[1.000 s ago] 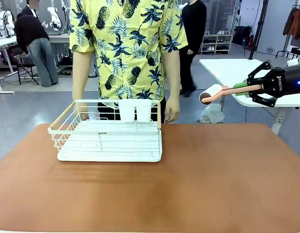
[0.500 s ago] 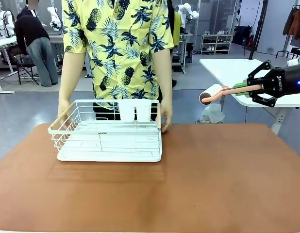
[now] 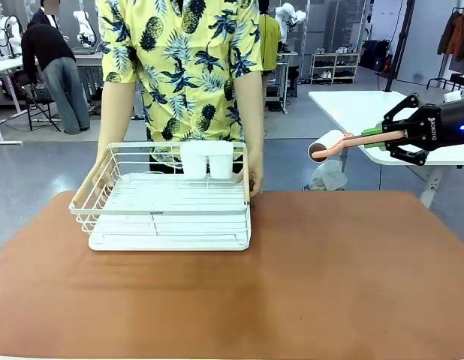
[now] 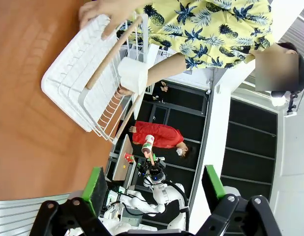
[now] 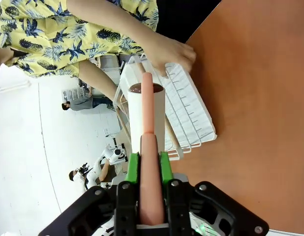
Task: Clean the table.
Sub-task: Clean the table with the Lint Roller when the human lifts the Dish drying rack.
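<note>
A grey floor (image 3: 59, 161) stretches across a bright, evenly lit hall. At right stands a white table (image 3: 352, 105) on metal legs, with a crumpled clear bag (image 3: 327, 176) just below its near edge. Farther back, a low shelf unit (image 3: 333, 66) holds small items beside a dark slanted pole (image 3: 401, 45), and clothes hang on a rack (image 3: 457, 37) in the corner. At left, a person (image 3: 52, 64) in a dark top and grey trousers leans toward a white desk (image 3: 3, 66), near a black chair (image 3: 33, 97).
</note>
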Motion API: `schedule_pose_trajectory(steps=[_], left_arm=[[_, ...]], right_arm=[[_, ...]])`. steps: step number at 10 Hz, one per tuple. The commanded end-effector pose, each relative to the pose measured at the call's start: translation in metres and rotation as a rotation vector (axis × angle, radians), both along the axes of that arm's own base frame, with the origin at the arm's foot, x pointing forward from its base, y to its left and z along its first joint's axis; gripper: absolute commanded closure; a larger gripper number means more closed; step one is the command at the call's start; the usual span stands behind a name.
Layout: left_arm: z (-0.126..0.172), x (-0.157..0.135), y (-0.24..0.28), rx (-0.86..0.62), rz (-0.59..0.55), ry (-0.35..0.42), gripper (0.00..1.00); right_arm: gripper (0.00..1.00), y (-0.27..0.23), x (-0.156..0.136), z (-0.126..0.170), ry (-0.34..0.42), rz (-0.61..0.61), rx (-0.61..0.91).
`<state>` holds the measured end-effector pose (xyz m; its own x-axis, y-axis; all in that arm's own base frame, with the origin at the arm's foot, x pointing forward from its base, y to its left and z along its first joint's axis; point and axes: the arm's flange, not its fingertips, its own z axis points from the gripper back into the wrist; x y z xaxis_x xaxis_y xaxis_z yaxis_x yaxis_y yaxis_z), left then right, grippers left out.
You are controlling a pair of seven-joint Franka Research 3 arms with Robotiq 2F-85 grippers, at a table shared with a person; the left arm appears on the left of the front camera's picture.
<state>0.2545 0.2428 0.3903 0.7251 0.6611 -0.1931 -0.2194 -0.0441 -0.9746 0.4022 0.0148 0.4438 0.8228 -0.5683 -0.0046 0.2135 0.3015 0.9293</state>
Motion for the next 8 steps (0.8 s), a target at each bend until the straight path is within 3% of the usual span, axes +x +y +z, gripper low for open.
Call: schedule_pose_trajectory(steps=[1,8], left_arm=[[0.0000,-0.0044,0.0017,0.008,-0.017,-0.016,0.00],[0.0000,-0.0044,0.0017,0.008,-0.017,-0.016,0.00]], right_arm=[[1.00,0.0017,0.0002,0.0006,-0.001,0.003,-0.001],[1.00,0.0017,0.0002,0.0006,-0.001,0.003,-0.001]])
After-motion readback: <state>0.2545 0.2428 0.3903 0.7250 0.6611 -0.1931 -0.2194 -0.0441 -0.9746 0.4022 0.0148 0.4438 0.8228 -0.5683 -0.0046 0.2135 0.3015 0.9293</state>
